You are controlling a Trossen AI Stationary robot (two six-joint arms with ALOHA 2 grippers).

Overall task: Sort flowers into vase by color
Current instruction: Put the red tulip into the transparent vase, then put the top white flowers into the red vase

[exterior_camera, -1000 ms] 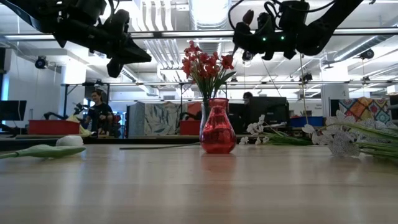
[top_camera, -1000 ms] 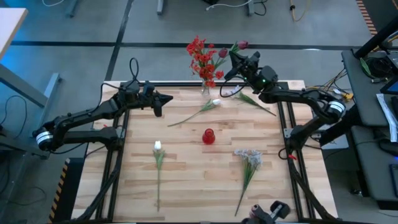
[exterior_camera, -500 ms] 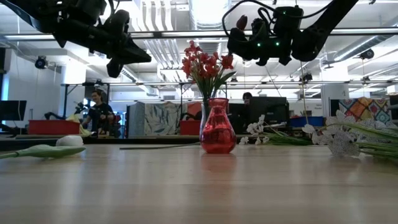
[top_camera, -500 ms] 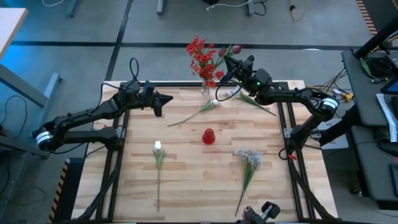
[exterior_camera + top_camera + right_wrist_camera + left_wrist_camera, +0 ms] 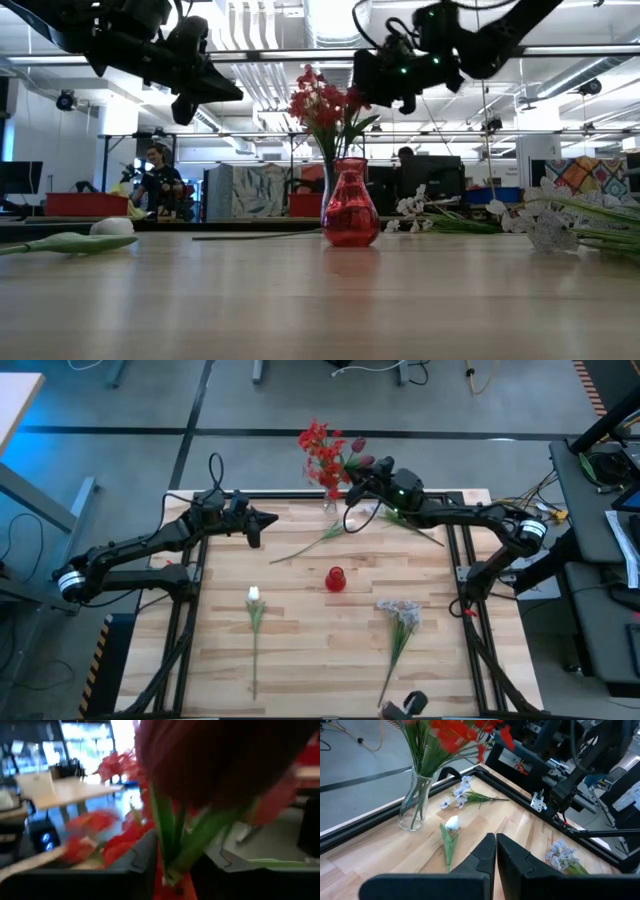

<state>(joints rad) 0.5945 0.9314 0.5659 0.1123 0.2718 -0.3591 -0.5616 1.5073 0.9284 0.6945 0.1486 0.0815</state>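
At far bench edge: right gripper (image 5: 362, 472), fingers opening, is releasing maroon bud (image 5: 364, 462) in clear vase (image 5: 329, 501) of red flowers (image 5: 322, 448). Left gripper (image 5: 266, 519) waits, fingers together.

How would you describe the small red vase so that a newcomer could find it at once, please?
Start from the light wooden table and go to its middle. The small red glass vase stands there alone and empty, unlike the clear glass vase at the far edge, which holds red flowers.
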